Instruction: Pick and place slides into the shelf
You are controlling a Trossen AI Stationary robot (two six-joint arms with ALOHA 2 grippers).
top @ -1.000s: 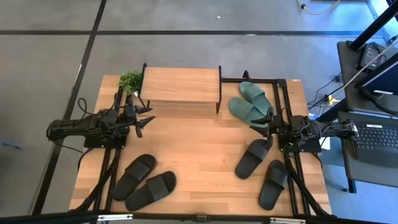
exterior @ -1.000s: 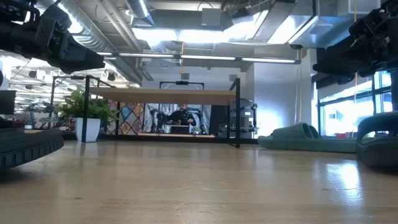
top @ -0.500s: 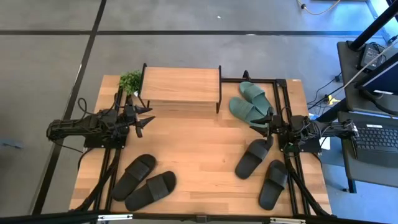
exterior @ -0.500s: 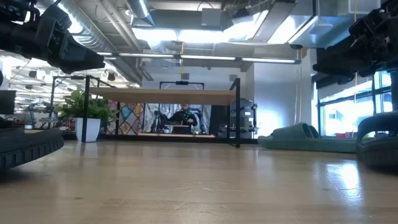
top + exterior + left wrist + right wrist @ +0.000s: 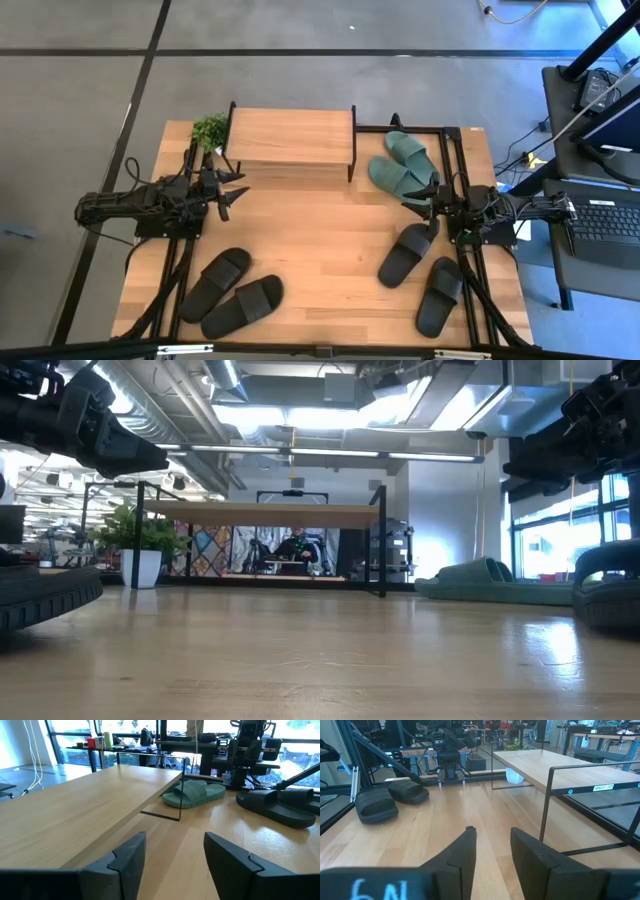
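Note:
The shelf (image 5: 290,137) stands at the table's far edge, its light top board bare. Two teal slides (image 5: 402,165) lie sole-down to its right. Two black slides (image 5: 230,293) lie near the front left. Two more black slides (image 5: 420,272) lie at the front right. My left gripper (image 5: 235,192) hovers open and level at the left, its fingertips (image 5: 175,865) pointing across the table past the shelf's near edge (image 5: 85,815). My right gripper (image 5: 412,197) hovers at the right, well above the slides, with a narrower gap and nothing between its fingers (image 5: 493,850).
A small potted plant (image 5: 210,130) stands at the shelf's left end. Black arm frames run along both table sides. Bare wood lies in the middle between the grippers (image 5: 320,220). A desk with a keyboard (image 5: 600,220) stands beyond the right edge.

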